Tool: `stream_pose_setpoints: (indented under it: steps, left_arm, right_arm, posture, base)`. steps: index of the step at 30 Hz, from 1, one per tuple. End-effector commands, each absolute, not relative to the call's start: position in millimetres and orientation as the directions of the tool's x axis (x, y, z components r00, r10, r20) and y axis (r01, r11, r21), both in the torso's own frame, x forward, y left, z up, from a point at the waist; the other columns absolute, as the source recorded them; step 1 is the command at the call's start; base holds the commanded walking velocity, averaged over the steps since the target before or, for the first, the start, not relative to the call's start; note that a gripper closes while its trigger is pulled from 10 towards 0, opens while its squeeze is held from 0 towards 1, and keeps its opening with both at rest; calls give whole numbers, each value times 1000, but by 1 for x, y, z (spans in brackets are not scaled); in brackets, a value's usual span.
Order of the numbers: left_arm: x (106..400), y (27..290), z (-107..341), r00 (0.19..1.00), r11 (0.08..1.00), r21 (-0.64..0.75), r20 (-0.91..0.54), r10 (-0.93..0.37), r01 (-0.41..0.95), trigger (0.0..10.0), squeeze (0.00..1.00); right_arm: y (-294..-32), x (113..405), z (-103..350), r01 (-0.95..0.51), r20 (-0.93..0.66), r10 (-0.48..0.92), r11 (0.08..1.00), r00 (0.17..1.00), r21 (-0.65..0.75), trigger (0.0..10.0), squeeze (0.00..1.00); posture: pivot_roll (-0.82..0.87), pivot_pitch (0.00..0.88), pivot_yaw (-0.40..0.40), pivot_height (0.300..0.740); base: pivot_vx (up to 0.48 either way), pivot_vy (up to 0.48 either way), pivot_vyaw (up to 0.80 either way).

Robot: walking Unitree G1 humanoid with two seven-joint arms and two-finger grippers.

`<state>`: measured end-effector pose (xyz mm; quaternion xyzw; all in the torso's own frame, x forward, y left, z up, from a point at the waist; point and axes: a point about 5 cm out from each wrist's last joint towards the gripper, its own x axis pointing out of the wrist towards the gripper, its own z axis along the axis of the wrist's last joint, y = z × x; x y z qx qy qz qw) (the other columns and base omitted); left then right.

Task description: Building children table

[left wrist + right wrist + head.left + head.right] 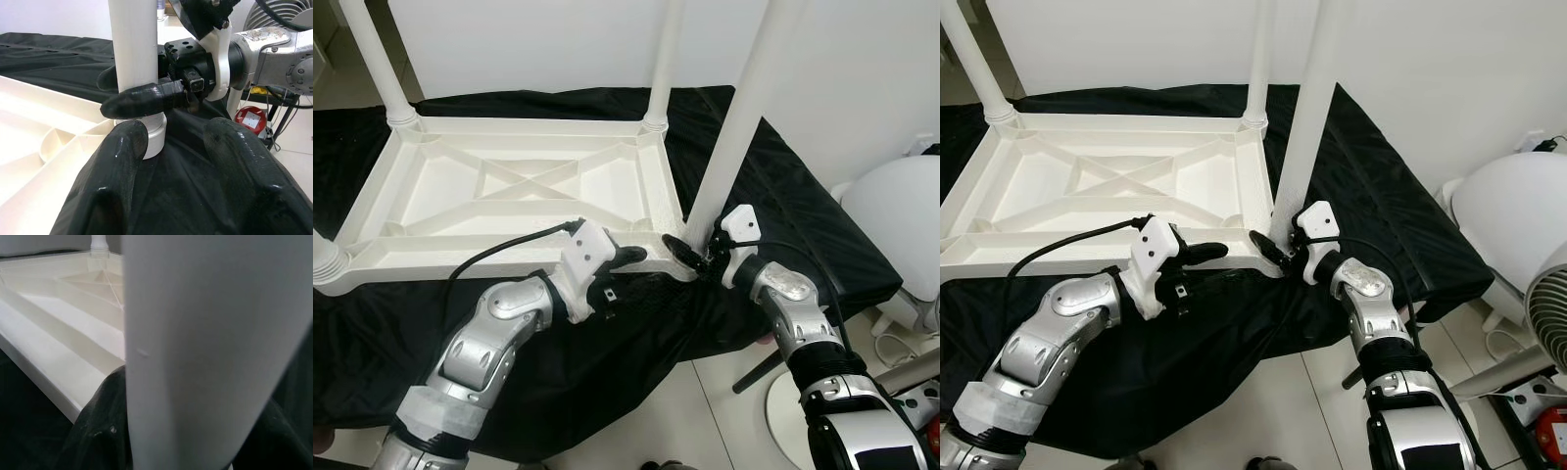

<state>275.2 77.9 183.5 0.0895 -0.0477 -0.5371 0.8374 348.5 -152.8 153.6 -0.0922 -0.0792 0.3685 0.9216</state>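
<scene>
The right gripper is grasping the upright leg at the tabletop's near corner; the left gripper, jaws released, is waiting just beside, w/ nothing held.

A black cloth covers a low surface and hangs in folds over its near edge toward the floor. The floor is laid with pale, glossy tiles divided by thin dark joints. Behind the cloth stands a plain white wall, evenly lit, with no strong shadows. At the right, beside the cloth, stands a large white rounded object; a white fan with a wire grille is next to it. White cables trail on the tiles below. Near the fan, a small red item lies low on the floor.
</scene>
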Motion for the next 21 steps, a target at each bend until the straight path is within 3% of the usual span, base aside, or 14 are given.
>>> stream_pose_setpoints:
  steps: [1, 3, 4, 6, 7, 21]
  left_arm:
    - [273, 75, 183, 371, 358, 196, -28, -928, 913, 10000, 0]
    - [273, 75, 184, 371, 359, 196, -26, -928, 913, 10000, 0]
    - [273, 75, 184, 372, 360, 195, -25, -928, 912, 10000, 0]
    - [273, 75, 184, 372, 360, 195, -25, -928, 912, 10000, 0]
    - [273, 75, 184, 372, 361, 195, -24, -928, 912, 10000, 0]
    - [273, 77, 184, 389, 378, 196, -20, -921, 905, 10000, 0]
  right_arm:
    - [-153, 347, 152, -676, 66, 707, 696, 704, -243, 0, 0]
    - [-156, 346, 151, -668, 73, 695, 710, 715, -223, 0, 0]
    - [-159, 347, 150, -648, 76, 670, 736, 739, -195, 8235, 0]
    - [-159, 347, 150, -648, 76, 670, 736, 739, -195, 8235, 0]
    - [-160, 347, 150, -630, 84, 647, 759, 758, -167, 10000, 0]
    - [-144, 343, 150, -421, 110, 433, 900, 895, -116, 10000, 0]
  posture:
    - [59, 113, -12, 740]
    - [57, 116, -12, 740]
    - [56, 115, -12, 740]
    - [56, 115, -12, 740]
    - [58, 119, -12, 740]
    - [55, 111, -21, 740]
  base:
    - [0, 0, 0]
    - [0, 0, 0]
    - [0, 0, 0]
    - [0, 0, 0]
    - [0, 0, 0]
    - [0, 0, 0]
